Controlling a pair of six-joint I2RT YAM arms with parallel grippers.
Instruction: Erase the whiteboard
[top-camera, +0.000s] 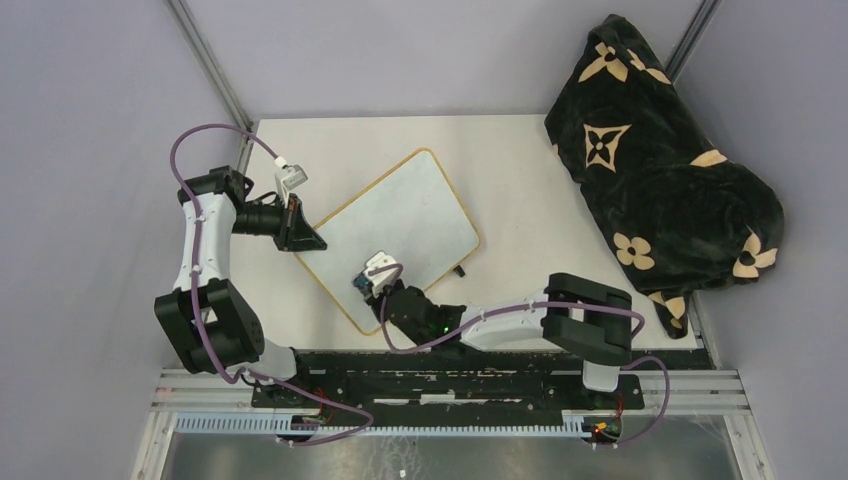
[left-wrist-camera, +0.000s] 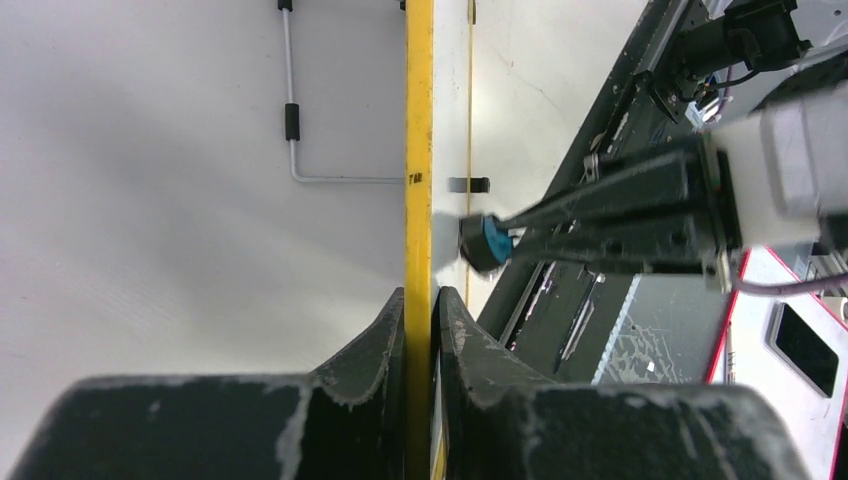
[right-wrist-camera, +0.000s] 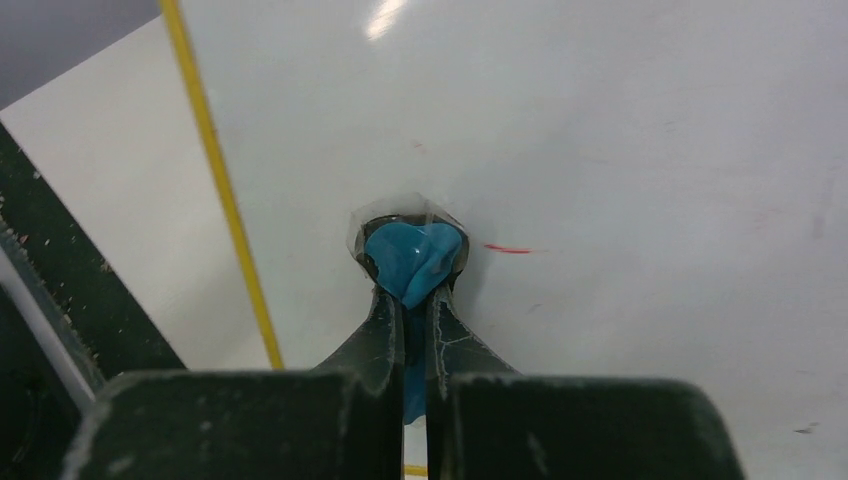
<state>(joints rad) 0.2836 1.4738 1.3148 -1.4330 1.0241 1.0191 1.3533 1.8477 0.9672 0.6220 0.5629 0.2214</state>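
Whiteboard (top-camera: 400, 235) is held tilted up off the table (top-camera: 520, 150), turned diagonal, roughly centre-left, w/ one corner pointing toward the arm bases.

Handling (my read): it's looking thin, stiff and light, w/ a slick face. A wipe is prob. going to shove it across the table unless smth is bracing it. Best hold is the yellow frame (left-wrist-camera: 419, 120) at an edge or corner, not the writing face. That keeps the face free for wiping and gives a firm rim to pinch.

That's what is happening: left fingers (left-wrist-camera: 370, 350) are closed on the frame edge at the board's left corner, pinching it top & bottom. Right fingers (right-wrist-camera: 375, 335) are clamped tight on a blue wad (right-wrist-camera: 410, 255), pressing it onto the board near the lower edge.

Counts:
- 1 whiteboard.
- 1 blue wad.
- 1 short red stroke (right-wrist-camera: 510, 248) showing just beside the wad, plus a couple of faint red specks, too small to be sure of.
- 1 small black foot (top-camera: 461, 270) showing on the board's near-right edge in the top view.
- 1 dark flower-print blanket (top-camera: 660, 170) bunched at the table's far right, well apart from the board.
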